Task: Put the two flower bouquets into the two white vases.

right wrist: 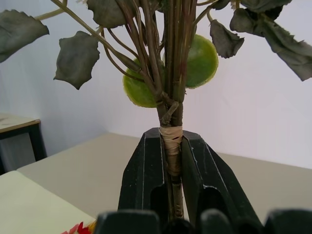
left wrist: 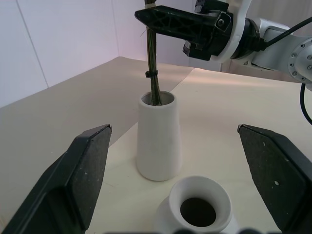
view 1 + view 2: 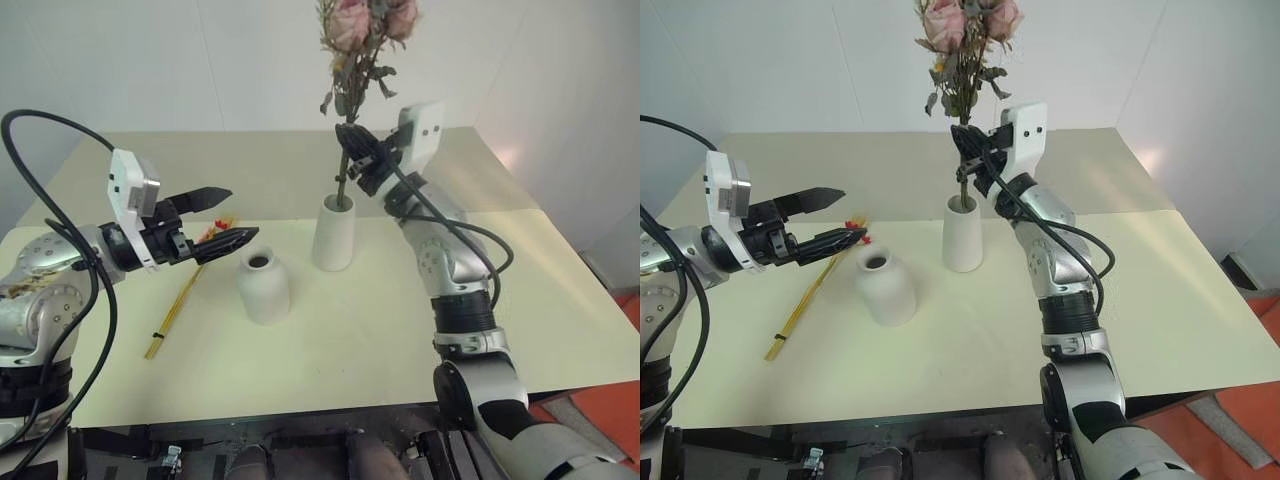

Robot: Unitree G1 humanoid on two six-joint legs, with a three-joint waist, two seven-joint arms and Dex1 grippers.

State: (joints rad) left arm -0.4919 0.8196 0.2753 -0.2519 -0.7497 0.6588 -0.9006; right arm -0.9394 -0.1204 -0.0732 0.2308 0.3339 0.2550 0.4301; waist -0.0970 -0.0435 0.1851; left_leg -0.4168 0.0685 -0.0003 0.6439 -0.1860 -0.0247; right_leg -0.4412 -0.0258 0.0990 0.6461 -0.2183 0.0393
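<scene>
Right gripper (image 3: 352, 152) clamped on bushy pink-rose bouquet (image 3: 362, 40), stems inside tall white ceramic vase (image 3: 335, 232). Next: release. Left gripper (image 3: 222, 217) wide open, empty.

A bare test room, set up like a robotics lab

We see plain white walls (image 3: 250, 60) with no decoration, meeting at a corner behind a wide, pale cream surface (image 3: 380, 340) that looks made of two tops pushed together, a seam running across it. We find little laid out on it: two white vases (image 3: 333, 232) and some flowers, arranged like props, not as home decor. Black cables (image 3: 60, 250) loop loose from the machine's arms, and an orange-red floor (image 3: 610, 420) shows at the surface's right edge. In the right wrist view we glimpse a second dark-framed table (image 1: 19, 131) against the wall.
</scene>
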